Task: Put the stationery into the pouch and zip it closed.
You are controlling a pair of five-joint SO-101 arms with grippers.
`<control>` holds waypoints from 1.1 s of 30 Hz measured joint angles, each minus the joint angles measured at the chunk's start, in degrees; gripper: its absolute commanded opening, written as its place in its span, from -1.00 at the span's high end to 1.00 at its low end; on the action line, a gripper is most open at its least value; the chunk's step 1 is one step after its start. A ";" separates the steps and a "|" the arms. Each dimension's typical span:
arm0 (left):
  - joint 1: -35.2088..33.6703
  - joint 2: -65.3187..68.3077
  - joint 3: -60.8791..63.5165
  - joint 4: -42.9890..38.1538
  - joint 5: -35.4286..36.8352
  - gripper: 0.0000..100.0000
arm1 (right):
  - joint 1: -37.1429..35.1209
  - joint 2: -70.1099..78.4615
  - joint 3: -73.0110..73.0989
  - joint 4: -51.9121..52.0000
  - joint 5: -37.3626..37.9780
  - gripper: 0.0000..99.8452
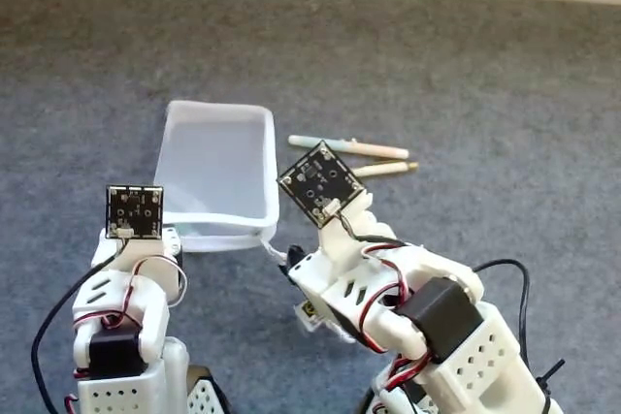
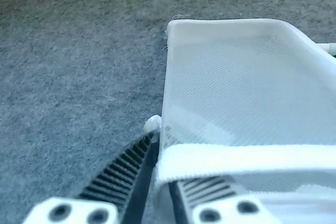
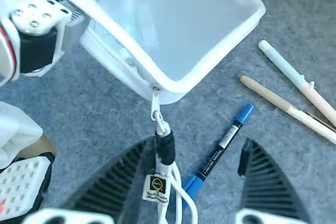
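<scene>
The two arms sit closest in the high view, the left arm (image 1: 121,336) and the right arm (image 1: 408,322). Both face a white mesh pouch (image 1: 215,167) lying on the grey felt table (image 1: 466,65). Beside the pouch, past the right arm, a mint-and-peach pen (image 1: 347,147) and a beige pen (image 1: 386,169) lie almost parallel on the felt.

In the left wrist view, the left gripper (image 2: 163,167) is clenched on a corner of the pouch's white rim band. The mesh wall stretches away from it.

In the right wrist view, the right gripper (image 3: 198,144) is released, with its jaws wide apart well above the felt. Between them lies the zipper pull (image 3: 159,121), hanging from the pouch's near corner. Its white cord and tag (image 3: 156,188) are close against one jaw, and I cannot tell whether they touch it. A blue marker (image 3: 223,148) lies on the felt between the jaws too. The pouch mouth gapes with the zip undone, and the left gripper pinches its other corner. All three pens lie outside the pouch.
</scene>
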 measured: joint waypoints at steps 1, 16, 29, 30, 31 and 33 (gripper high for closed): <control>0.00 0.00 0.00 0.00 0.00 0.99 | 1.05 0.00 0.18 -0.35 0.00 0.52; 0.00 -0.26 0.00 1.41 -0.26 0.98 | 13.71 0.00 15.74 -14.86 -0.09 0.52; 0.00 -0.35 0.00 1.41 -0.26 0.98 | 13.80 9.49 15.74 -18.37 -0.09 0.52; 0.00 -0.35 0.00 1.41 -0.26 0.98 | 13.80 11.43 15.74 -19.16 -0.09 0.52; 0.00 -0.35 0.00 1.41 -0.26 0.98 | 13.80 13.45 15.74 -19.87 -0.09 0.52; 0.00 -0.35 0.00 1.41 -0.26 0.98 | 13.80 17.23 15.74 -21.01 -0.09 0.52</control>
